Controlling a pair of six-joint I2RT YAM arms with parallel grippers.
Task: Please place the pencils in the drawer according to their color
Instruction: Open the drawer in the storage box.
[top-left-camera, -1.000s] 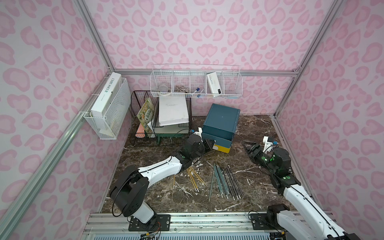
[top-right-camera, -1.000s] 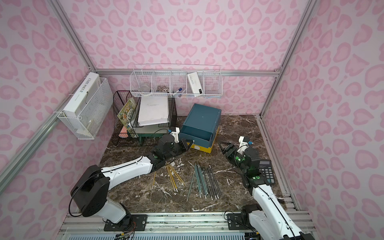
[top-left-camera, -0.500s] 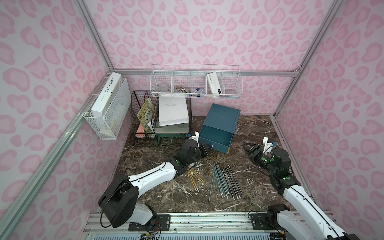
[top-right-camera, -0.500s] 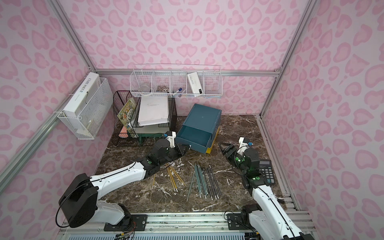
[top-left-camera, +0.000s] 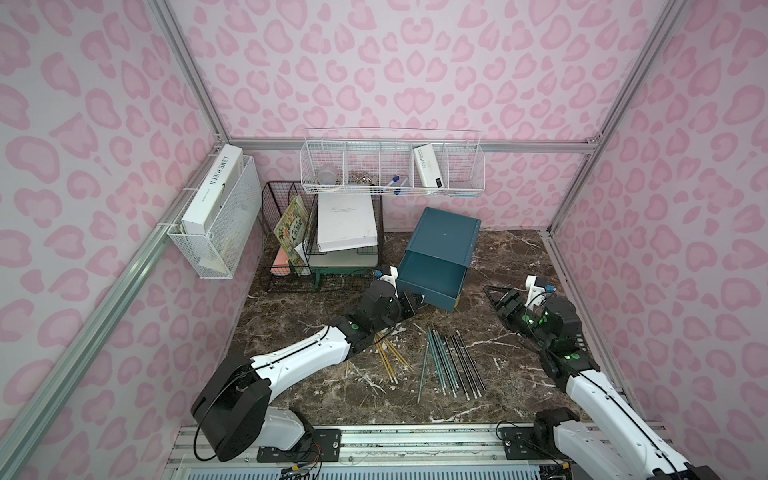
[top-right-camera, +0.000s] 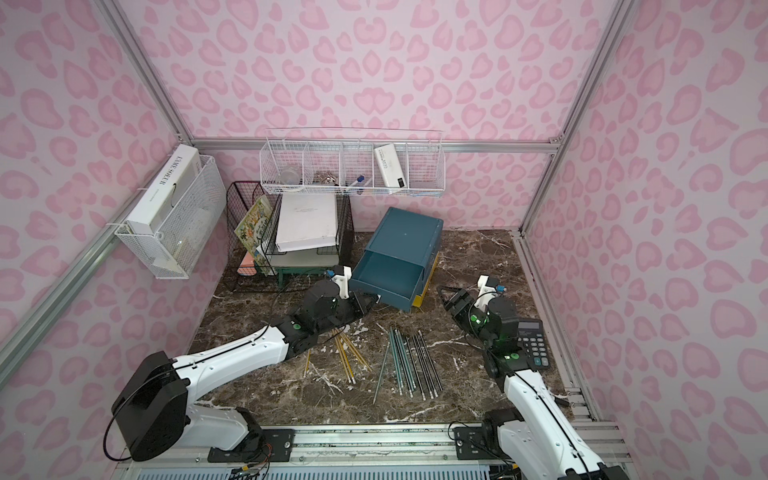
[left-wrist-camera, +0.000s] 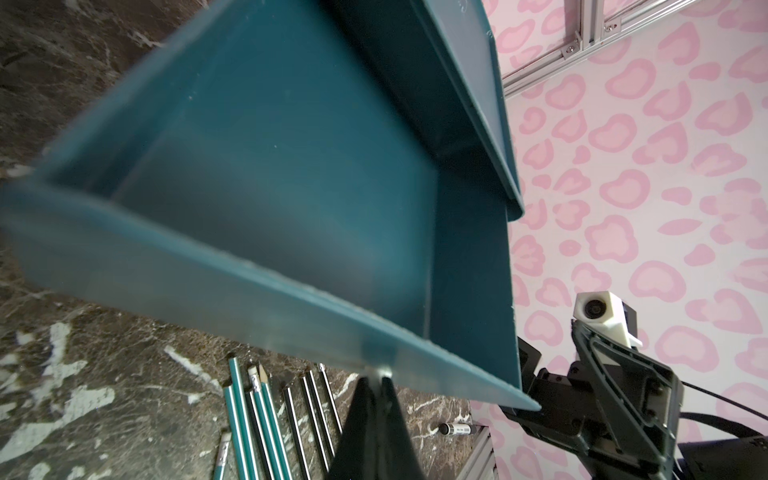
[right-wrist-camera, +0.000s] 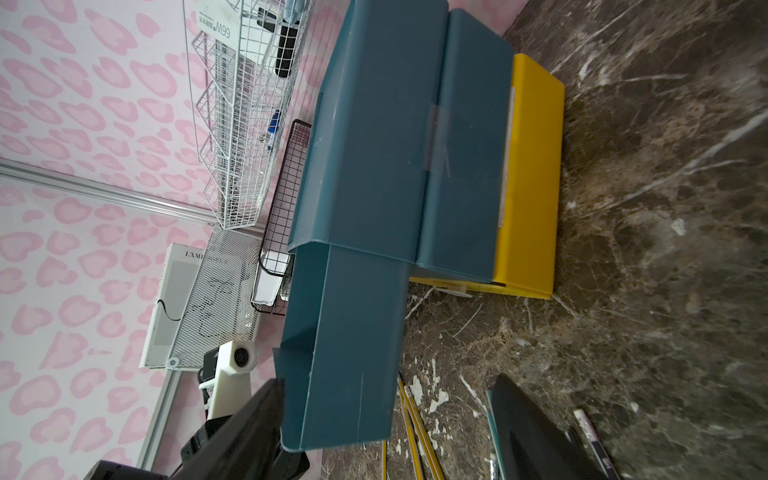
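Three pencil groups: yellow pencils (top-left-camera: 390, 361), teal-green pencils (top-left-camera: 440, 361) and black pencils (top-left-camera: 465, 361), lying loose on the marble tabletop (top-left-camera: 511, 257), roughly sorted by colour, in front of the cabinet; none stowed.
Cabinet (top-left-camera: 446, 232): standing askew near the back wall, just beside the black wire rack (top-left-camera: 270, 208).
Top drawer (top-left-camera: 432, 276): drawn well out, bare inside in the left wrist view (no pencil of any colour).
Lower drawers: middle teal drawer (right-wrist-camera: 461, 145) and yellow bottom drawer (right-wrist-camera: 530, 174) not drawn out to any useful extent; contents hidden.
Left gripper (top-left-camera: 413, 301): pinched tight on the small pale handle (left-wrist-camera: 381, 370) at the top drawer's front wall.
Right gripper (top-left-camera: 498, 298): jaws parted, empty, hovering off the cabinet's right flank, touching nothing.
Work done: one drawer opened, nothing more.
Work outstanding (judged): transfer of all three colour groups, each to its own drawer; opening of the remaining drawers; closing.
Progress: very early, preparation only.
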